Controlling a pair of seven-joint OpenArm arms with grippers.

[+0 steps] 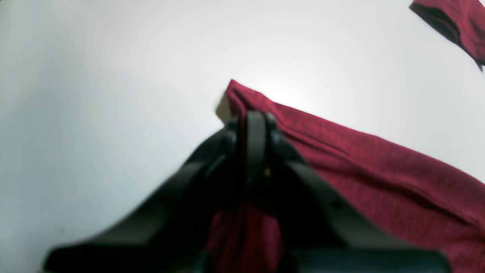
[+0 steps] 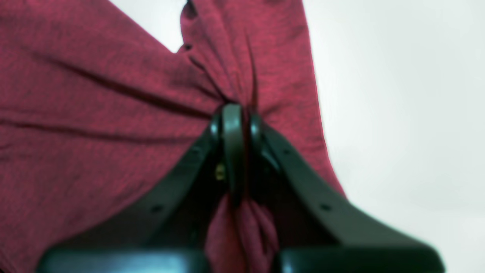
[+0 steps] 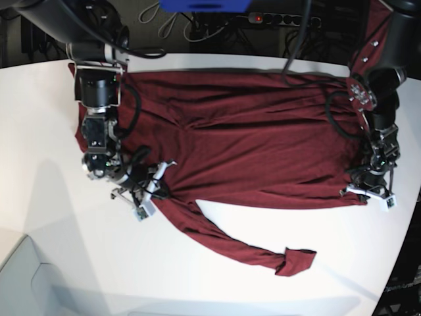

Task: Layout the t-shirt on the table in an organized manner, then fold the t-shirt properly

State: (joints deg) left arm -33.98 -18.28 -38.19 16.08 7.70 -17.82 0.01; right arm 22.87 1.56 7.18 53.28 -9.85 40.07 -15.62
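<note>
The dark maroon t-shirt (image 3: 250,138) lies spread sideways across the white table (image 3: 59,217). One long sleeve (image 3: 237,247) trails toward the front edge and ends in a folded cuff (image 3: 297,260). My right gripper (image 3: 156,187) is at the base of that sleeve, shut on the t-shirt (image 2: 113,113). Folds radiate from its fingertips (image 2: 233,113), and cloth is bunched between the jaws. My left gripper (image 3: 370,191) is at the shirt's bottom corner, shut on the hem (image 1: 341,151) just behind the corner tip, at my left gripper (image 1: 255,117). The cuff (image 1: 454,22) shows far off.
Cables and a power strip (image 3: 276,18) run behind the table's far edge. The table's curved edge (image 3: 29,260) drops away at the front left. Both arm bodies (image 3: 99,92) (image 3: 378,85) stand over the shirt's two ends.
</note>
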